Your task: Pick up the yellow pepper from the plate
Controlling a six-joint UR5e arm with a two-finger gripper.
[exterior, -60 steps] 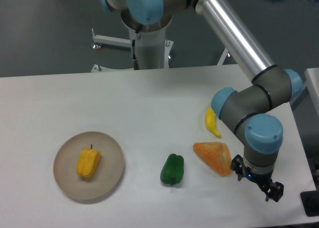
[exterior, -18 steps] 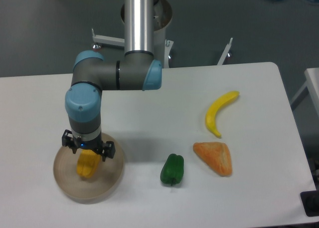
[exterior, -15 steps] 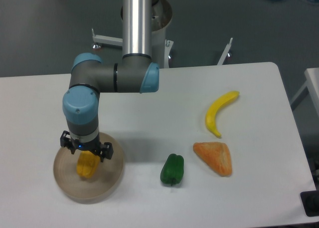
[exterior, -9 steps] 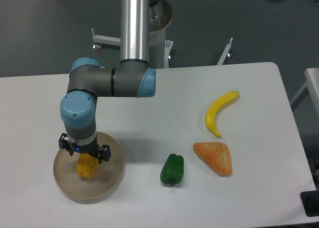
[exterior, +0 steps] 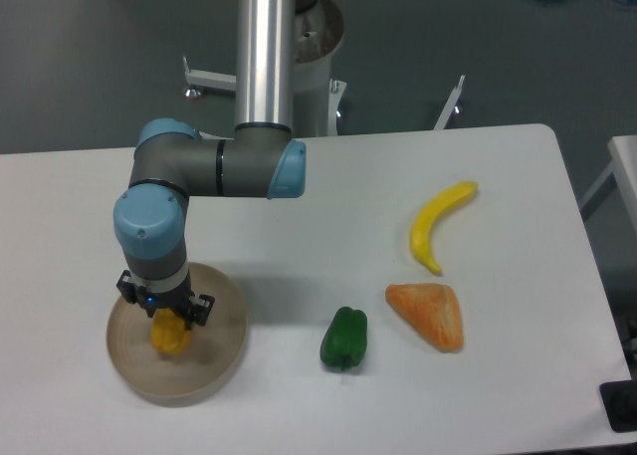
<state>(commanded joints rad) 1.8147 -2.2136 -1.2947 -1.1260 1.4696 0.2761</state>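
The gripper has dropped lower onto the yellow pepper on the plate, ready to grasp, though whether it is clenched I cannot tell

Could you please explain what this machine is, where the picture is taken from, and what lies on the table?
This is a single robot arm, grey with blue joint caps, seen by one fixed camera that looks down at the white table from the front. At the arm's tip is a two-finger pincer, pointing straight down over the yellow pepper, which lies on a round beige plate at the left. The arm hides the pepper's top, so whether the fingers already grip it cannot be told. Further right lie a green pepper, an orange wedge-shaped item and a yellow banana, all untouched.
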